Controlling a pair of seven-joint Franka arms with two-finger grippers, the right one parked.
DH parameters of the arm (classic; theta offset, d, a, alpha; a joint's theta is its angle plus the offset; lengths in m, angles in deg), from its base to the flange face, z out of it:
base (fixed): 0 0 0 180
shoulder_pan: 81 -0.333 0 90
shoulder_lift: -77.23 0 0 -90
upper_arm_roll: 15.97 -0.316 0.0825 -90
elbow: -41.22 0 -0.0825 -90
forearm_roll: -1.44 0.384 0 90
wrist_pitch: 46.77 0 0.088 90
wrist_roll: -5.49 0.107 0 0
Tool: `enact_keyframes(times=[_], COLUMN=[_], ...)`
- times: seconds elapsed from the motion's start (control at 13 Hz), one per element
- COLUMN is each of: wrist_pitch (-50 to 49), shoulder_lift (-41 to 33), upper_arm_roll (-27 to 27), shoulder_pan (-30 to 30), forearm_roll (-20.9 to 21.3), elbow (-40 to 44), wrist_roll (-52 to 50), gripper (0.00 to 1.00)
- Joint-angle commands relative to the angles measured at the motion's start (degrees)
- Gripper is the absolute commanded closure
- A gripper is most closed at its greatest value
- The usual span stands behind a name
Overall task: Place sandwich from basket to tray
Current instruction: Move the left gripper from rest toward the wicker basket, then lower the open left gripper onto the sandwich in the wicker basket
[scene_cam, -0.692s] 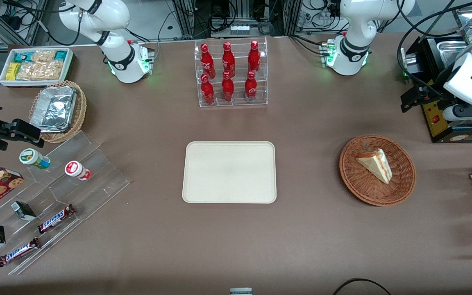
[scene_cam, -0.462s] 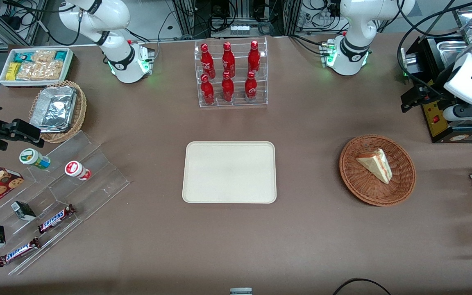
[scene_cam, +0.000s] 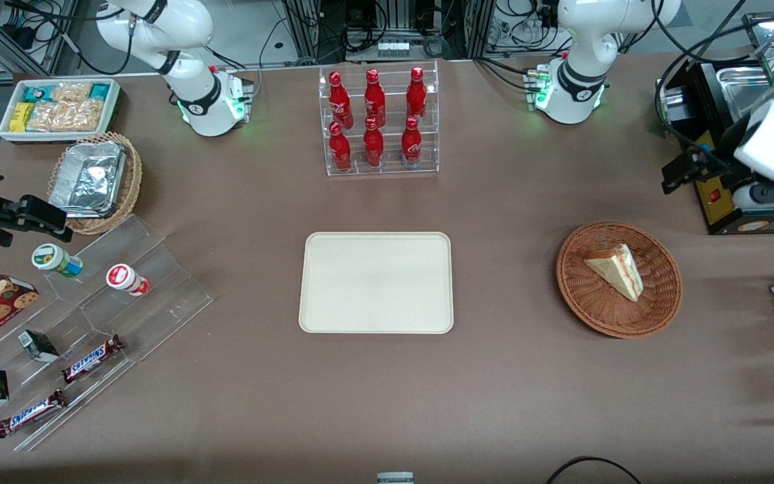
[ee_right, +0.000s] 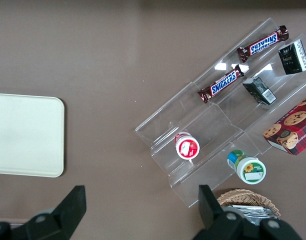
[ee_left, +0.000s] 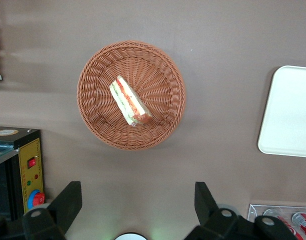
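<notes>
My end effector (ee_left: 135, 202) hangs wide open and empty above the table beside the basket (ee_left: 131, 95); the sandwich (ee_left: 130, 100) is a pale wedge with red and green layers.

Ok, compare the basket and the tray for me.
The basket is round, reddish-brown woven wicker; the tray is rectangular, smooth and cream. The basket holds the sandwich; the tray holds nothing. Both sit on the table. The gripper hangs open above the table beside the basket.

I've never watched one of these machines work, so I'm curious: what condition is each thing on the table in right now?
sandwich: lying in the basket, untouched.
basket: upright on the table, holding only the sandwich.
tray: flat, nothing on it.
gripper: open, up above the table beside the basket, holding nothing.
cola bottles: upright in their clear rack.
</notes>
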Motion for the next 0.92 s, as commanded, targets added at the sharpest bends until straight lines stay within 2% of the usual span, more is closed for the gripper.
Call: enact_keyframes(times=[0.0,0.31,0.54,0.85], wrist_pitch=[4.7,18.1,30.5,41.4], shoulder_lift=[2.5,3.9,6.2,12.5], upper_arm_roll=[-0.9,-1.8,-2.1,-2.2], shoulder_pan=[-0.9,-1.0,-3.4,-3.2], forearm_roll=[0.3,0.4,-0.2,-0.7], elbow=[-2.9,-14.3,-22.8,-26.0], wrist_roll=[-1.6,-10.6,-15.1,-23.5], gripper=[0.0,0.0,0.0,0.0])
